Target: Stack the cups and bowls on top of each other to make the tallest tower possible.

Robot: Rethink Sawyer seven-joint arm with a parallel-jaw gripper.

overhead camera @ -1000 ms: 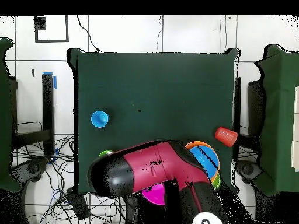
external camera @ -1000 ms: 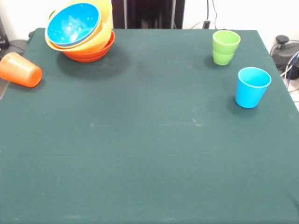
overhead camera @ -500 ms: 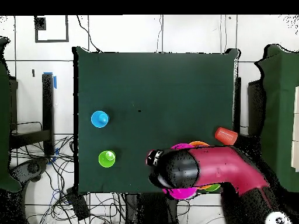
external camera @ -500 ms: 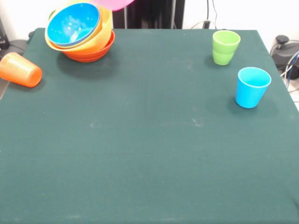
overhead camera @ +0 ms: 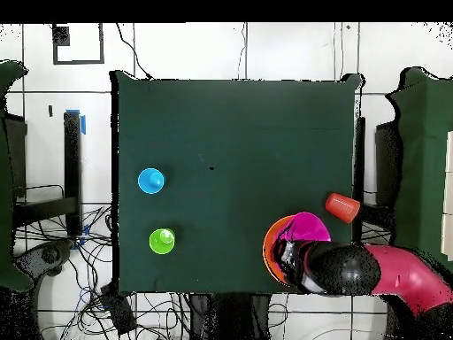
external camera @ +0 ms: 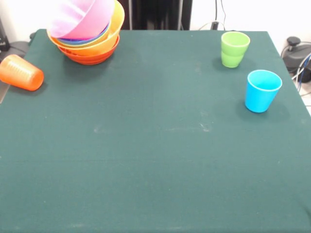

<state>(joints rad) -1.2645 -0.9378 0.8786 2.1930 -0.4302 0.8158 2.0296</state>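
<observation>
The tower stands at the table's corner: a red-orange bowl [external camera: 92, 56], a large orange bowl [external camera: 104, 39] and a blue bowl [external camera: 87, 39] nested, with the large pink bowl [external camera: 82, 17] tilted on top. From overhead the pink bowl [overhead camera: 308, 227] lies over the orange bowl's rim [overhead camera: 269, 252]. My gripper [overhead camera: 287, 255] is at the pink bowl's edge and holds it; it is out of the front view. The orange cup [external camera: 20, 73] lies on its side beside the tower. The lime green cup [external camera: 234, 48] and light blue cup [external camera: 262, 91] stand upright at the other side. The other bowls are partly hidden.
My red and black arm [overhead camera: 389, 276] reaches in over the table's edge by the tower. From overhead the orange cup [overhead camera: 341, 207] lies at the table's edge. Cables and stands lie around the table [external camera: 160, 145].
My arm has swung across with the pink bowl, from beside the tower to over it. The pink bowl has come down onto the blue bowl and now covers it.
</observation>
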